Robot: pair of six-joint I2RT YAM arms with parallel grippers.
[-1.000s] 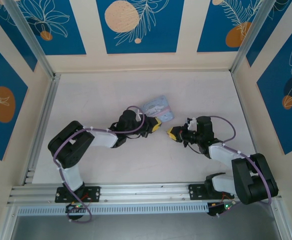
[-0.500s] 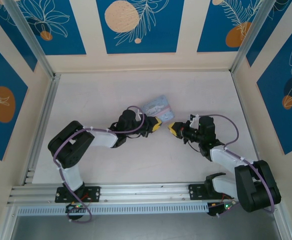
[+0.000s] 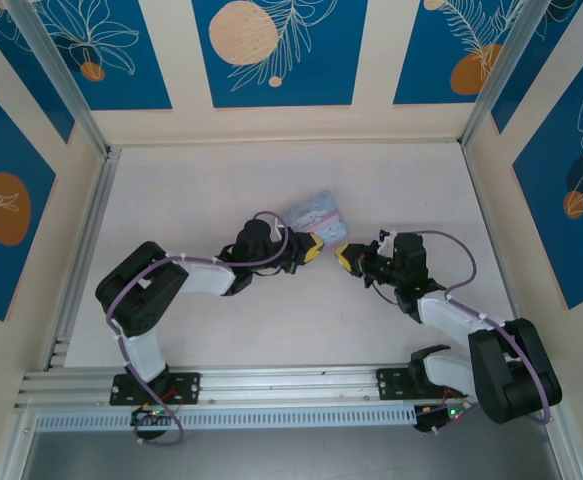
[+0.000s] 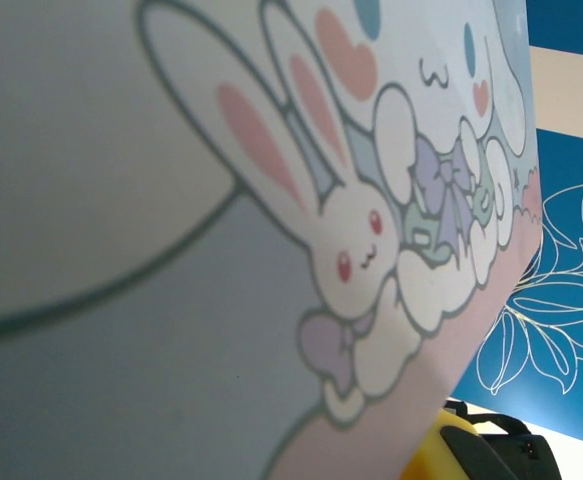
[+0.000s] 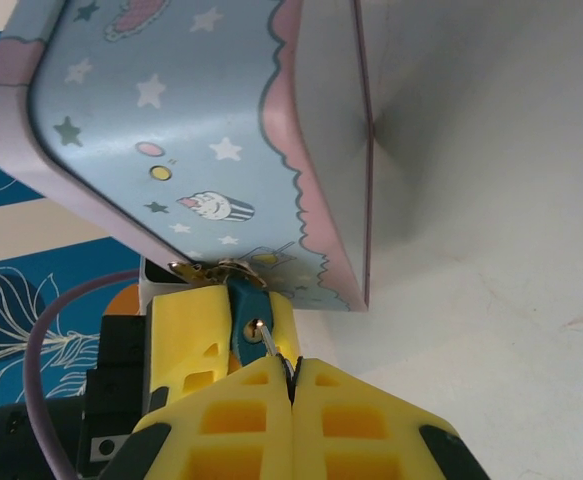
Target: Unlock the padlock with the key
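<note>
Clenching the key (image 5: 273, 347), right claw (image 5: 293, 372) meets the padlock (image 5: 241, 316) grasped by left claw (image 3: 314, 248)

The padlock (image 5: 241, 320), a small teal-blue body, hangs from the gold clasp (image 5: 223, 270) at the box (image 5: 171, 130) edge. The key (image 5: 272, 346), a thin metal sliver, has its tip at the padlock's keyhole.

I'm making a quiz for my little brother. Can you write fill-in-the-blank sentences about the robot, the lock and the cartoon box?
1. The right gripper pinches the thin ___ at the keyhole of the padlock.
2. The padlock sits between the ___ fingers of the left gripper.
3. Among its printed stars, the box shows one frosted ___.

Missing words: key; yellow; cupcake.
</note>
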